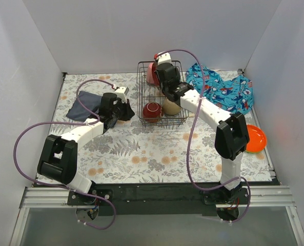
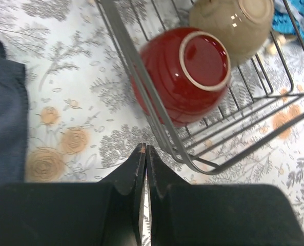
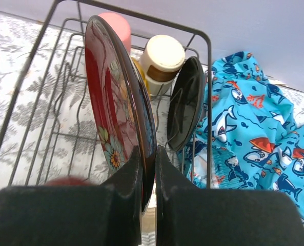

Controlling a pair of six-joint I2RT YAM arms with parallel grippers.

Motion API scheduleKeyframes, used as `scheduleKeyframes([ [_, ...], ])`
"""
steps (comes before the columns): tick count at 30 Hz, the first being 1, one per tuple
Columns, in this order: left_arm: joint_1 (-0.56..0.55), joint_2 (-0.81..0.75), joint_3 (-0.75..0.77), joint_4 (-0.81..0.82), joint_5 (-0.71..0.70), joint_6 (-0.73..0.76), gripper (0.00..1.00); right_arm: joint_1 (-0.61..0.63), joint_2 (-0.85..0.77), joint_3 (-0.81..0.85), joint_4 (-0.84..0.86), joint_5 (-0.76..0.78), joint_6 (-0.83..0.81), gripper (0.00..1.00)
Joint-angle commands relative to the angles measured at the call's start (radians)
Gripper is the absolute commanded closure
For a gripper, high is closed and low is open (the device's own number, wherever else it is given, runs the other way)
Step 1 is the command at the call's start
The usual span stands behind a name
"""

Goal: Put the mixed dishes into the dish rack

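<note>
Mostly the risk sits around the rack [image 1: 139, 87], a light wire basket standing loose in the middle of the tabletop [image 1: 141, 154] between the navy cloth [image 1: 82, 106] and the blue cloth [image 1: 223, 89]; any snag on its rim would probably drag it and shake everything inside. The red plate [image 3: 110, 102] stands on edge inside it, pinched at its near rim by the right fingers [image 3: 136, 169], which are almost closed on it. Its lower edge is hidden, so I cannot tell whether it is seated between the wires. If it is let go unseated, it could slide or topple right onto the dark plate [image 3: 187, 102], which stands just beside it, or knock the pink cup [image 3: 116, 23] and the other cup [image 3: 162, 54] behind. The orange plate [image 1: 257, 137] is not loaded. It lies flat near the tabletop's right edge, where a clumsy pick might push it off. The red bowl [image 2: 177, 82] sits upside down against the tan bowl [image 2: 234, 25] and may shift if the rack is jolted. The left fingers [image 2: 140, 159] are fully closed on nothing, just outside the rack's near corner; a careless swing there would bump the wires.
</note>
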State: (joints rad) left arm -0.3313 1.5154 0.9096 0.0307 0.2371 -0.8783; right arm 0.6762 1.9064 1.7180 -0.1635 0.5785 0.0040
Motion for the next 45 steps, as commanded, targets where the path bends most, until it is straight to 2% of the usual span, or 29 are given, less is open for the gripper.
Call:
scheduleKeyframes([
  [1,-0.025,-0.032,-0.038,0.015,0.086,0.025,1.00,0.013,0.040,0.103,0.154,0.156,-0.028,0.99],
  [6,-0.043,-0.049,-0.061,0.017,0.123,0.018,1.00,0.037,0.117,0.134,0.292,0.303,-0.117,0.99],
  [18,-0.045,-0.087,-0.103,0.037,0.205,0.002,1.00,0.066,0.189,0.157,0.367,0.472,-0.154,0.99],
  [36,-0.045,-0.119,-0.135,0.040,0.215,0.009,1.00,0.071,0.286,0.189,0.387,0.598,-0.107,0.99],
  [45,-0.045,-0.127,-0.143,0.037,0.214,0.012,1.00,0.066,0.330,0.189,0.389,0.586,-0.091,0.99],
])
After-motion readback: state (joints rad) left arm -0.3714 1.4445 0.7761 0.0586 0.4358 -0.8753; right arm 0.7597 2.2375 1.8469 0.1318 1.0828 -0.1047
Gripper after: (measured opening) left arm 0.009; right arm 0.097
